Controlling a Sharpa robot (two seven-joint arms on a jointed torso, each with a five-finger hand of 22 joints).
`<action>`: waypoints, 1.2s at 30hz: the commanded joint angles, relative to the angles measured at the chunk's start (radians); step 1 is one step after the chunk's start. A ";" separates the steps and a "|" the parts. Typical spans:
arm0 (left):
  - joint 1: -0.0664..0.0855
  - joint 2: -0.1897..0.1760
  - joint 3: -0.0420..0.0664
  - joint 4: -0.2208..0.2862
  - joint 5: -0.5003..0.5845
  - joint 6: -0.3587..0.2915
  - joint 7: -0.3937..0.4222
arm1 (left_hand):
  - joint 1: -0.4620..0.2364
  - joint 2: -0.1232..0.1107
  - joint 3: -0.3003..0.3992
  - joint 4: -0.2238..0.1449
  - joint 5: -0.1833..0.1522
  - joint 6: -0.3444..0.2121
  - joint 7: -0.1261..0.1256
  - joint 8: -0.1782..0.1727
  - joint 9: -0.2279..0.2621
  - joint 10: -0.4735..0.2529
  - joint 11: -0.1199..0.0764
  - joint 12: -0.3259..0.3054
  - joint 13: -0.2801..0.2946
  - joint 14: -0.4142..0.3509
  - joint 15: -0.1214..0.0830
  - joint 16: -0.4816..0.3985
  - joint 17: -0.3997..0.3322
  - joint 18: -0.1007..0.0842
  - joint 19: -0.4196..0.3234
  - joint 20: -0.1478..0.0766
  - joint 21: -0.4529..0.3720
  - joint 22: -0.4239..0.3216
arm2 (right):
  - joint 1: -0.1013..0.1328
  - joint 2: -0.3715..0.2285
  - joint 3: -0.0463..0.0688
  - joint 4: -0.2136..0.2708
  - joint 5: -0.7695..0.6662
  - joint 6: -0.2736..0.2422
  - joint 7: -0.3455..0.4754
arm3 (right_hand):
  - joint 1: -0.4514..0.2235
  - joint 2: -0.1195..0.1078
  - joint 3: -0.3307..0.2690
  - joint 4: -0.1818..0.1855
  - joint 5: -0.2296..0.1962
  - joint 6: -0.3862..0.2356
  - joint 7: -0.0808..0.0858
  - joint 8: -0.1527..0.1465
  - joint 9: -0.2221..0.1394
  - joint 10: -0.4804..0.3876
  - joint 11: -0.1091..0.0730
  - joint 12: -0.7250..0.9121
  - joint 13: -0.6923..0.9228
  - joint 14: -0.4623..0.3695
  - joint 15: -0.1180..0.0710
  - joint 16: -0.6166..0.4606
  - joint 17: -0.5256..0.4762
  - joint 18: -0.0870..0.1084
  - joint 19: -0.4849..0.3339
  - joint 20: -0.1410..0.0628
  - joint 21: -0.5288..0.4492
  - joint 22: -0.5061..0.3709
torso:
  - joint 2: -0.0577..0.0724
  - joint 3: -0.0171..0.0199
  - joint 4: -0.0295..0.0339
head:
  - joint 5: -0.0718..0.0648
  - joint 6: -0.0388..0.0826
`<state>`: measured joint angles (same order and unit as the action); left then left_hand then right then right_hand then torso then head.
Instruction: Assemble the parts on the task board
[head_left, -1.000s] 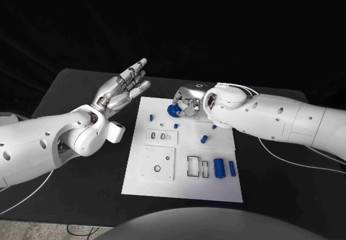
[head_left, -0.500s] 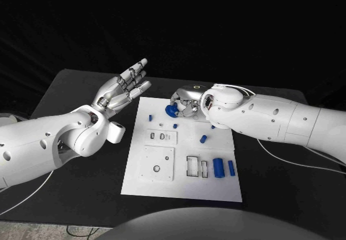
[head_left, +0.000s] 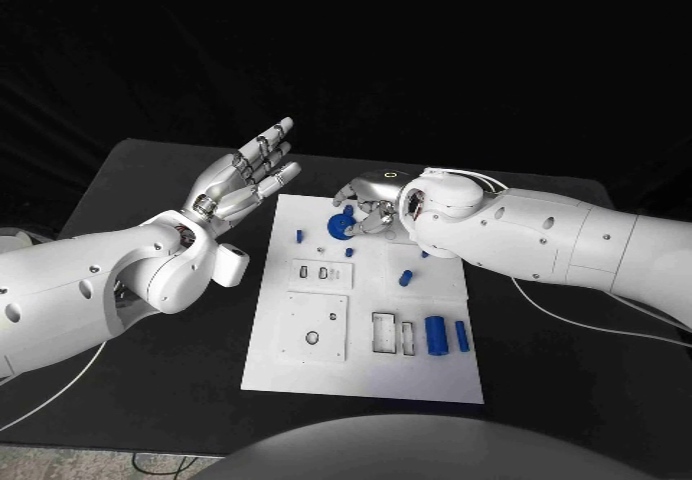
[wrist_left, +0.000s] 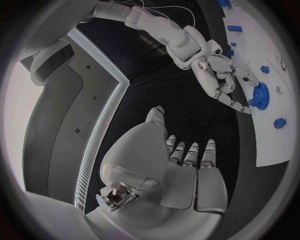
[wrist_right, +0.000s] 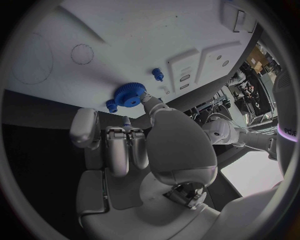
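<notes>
The right hand (head_left: 378, 205) seems to be letting go of the blue gear (head_left: 340, 225) on the task board (head_left: 433, 375); the left hand (head_left: 248, 178) waits open, empty.

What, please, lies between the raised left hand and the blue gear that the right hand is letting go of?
In the head view, only bare task board edge and black table separate the left hand from the blue gear.

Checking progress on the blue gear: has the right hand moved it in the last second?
No. The right hand is letting go of the blue gear, which is still in about the same spot on the board.
</notes>
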<state>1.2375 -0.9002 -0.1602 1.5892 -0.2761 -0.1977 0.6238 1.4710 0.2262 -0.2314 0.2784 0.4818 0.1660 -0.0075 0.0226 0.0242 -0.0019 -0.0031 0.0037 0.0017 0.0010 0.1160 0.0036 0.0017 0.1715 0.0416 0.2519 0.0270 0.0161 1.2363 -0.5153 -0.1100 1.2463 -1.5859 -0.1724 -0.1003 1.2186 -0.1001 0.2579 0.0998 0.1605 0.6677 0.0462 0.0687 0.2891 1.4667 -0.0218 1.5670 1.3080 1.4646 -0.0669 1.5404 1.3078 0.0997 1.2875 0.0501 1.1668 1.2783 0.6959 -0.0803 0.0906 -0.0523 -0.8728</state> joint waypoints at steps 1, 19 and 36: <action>0.000 0.002 0.000 0.000 0.004 0.020 0.006 | 0.009 0.000 0.007 -0.001 0.006 -0.001 0.006 0.002 0.000 0.002 0.006 -0.004 -0.002 -0.001 0.008 -0.004 -0.002 0.010 0.002 0.005 0.007 0.002 | -0.001 -0.002 0.000 0.001 0.006 -0.025 0.022 | -0.019 0.003 -0.019 0.011 -0.024 -0.035 -0.007 -0.006 -0.023 0.104 -0.010 0.004 0.263 0.086 -0.011 -0.006 0.225 0.006 0.001 -0.011 -0.006 0.002 | 0.000 -0.0004 0.0013 | 0.001 0.000; 0.000 -0.012 -0.001 0.005 0.009 0.014 0.002 | 0.011 0.000 0.008 -0.001 0.006 0.002 0.009 0.002 0.001 0.002 0.010 -0.004 -0.002 -0.001 0.009 -0.004 -0.002 0.010 0.002 0.007 0.007 0.002 | 0.077 -0.224 0.000 0.177 0.076 -0.095 0.012 | 0.007 0.029 -0.063 0.024 0.013 0.111 0.023 0.056 -0.028 0.104 0.007 0.004 0.263 0.100 -0.002 0.019 0.251 -0.008 0.047 -0.006 0.037 0.049 | -0.001 -0.0033 -0.0061 | 0.006 0.000; -0.001 -0.007 -0.002 0.001 0.009 0.017 0.001 | 0.011 0.000 0.008 -0.001 0.006 0.002 0.009 0.002 0.001 0.002 0.011 -0.004 -0.002 -0.001 0.009 -0.004 -0.002 0.010 0.002 0.007 0.007 0.002 | 0.044 -0.453 -0.006 0.249 0.009 -0.080 0.003 | 0.040 0.028 -0.073 0.012 0.034 0.073 0.007 0.033 -0.049 0.104 -0.002 0.004 0.263 0.093 -0.007 0.003 0.236 -0.005 0.042 -0.008 0.023 0.051 | -0.002 -0.0021 -0.0043 | -0.001 0.000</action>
<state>1.2371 -0.9094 -0.1627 1.5898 -0.2692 -0.1966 0.6174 1.4709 0.2262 -0.2293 0.2762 0.4818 0.1697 -0.0038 0.0226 0.0242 0.0016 0.0004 0.0037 0.0012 0.0010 0.1160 0.0036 0.0009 0.1716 0.0417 0.2519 0.0273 0.0167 1.2837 -0.9650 -0.1167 1.4963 -1.5436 -0.2553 -0.0917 1.2467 -0.0727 0.1876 0.1145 0.1987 0.7463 0.0535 0.1062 0.2414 1.4658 -0.0222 1.5669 1.3076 1.4645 -0.0738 1.5499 1.3075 0.0999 1.3309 0.0465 1.1946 1.3079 0.6936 -0.0827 0.0855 -0.0524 -0.8728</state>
